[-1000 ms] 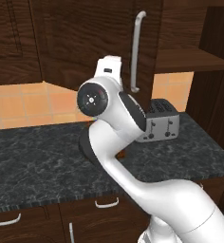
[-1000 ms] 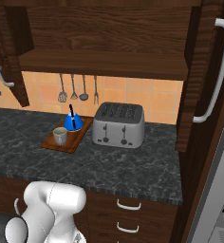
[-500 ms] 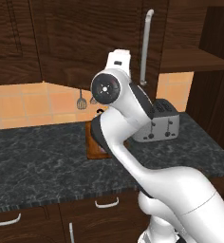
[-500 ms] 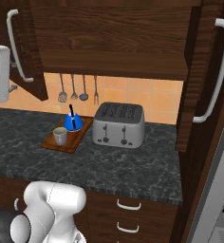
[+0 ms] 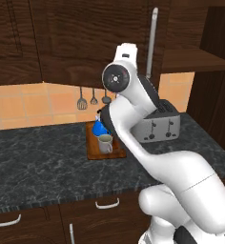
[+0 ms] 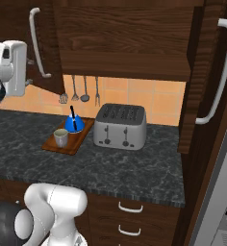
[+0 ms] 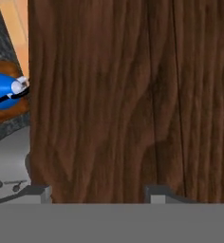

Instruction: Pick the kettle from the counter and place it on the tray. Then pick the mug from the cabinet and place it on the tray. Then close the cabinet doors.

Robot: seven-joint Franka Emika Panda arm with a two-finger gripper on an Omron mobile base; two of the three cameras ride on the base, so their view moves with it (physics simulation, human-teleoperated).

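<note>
The blue kettle (image 6: 74, 124) and the grey-beige mug (image 6: 61, 138) both stand on the wooden tray (image 6: 79, 137) on the dark counter (image 6: 110, 168); they also show as kettle (image 5: 100, 127) and mug (image 5: 105, 143). My gripper (image 7: 97, 193) faces the wood face of the left cabinet door (image 7: 123, 95) at close range, its fingertips (image 7: 38, 192) apart with nothing between them. The white hand (image 6: 12, 62) sits beside that door (image 6: 50, 48), which is partly swung in. The right cabinet door (image 6: 209, 81) stands wide open.
A silver toaster (image 6: 120, 126) stands right of the tray. Utensils (image 6: 84, 89) hang on the tiled wall behind. Drawers with curved handles (image 6: 130, 207) lie under the counter. The left door's bar handle (image 5: 152, 43) rises just behind my arm.
The left cabinet door has swung further toward closed, with my hand following it. My arm shifted right in the left base view, uncovering the tray, kettle and mug. The fingers have narrowed a little.
</note>
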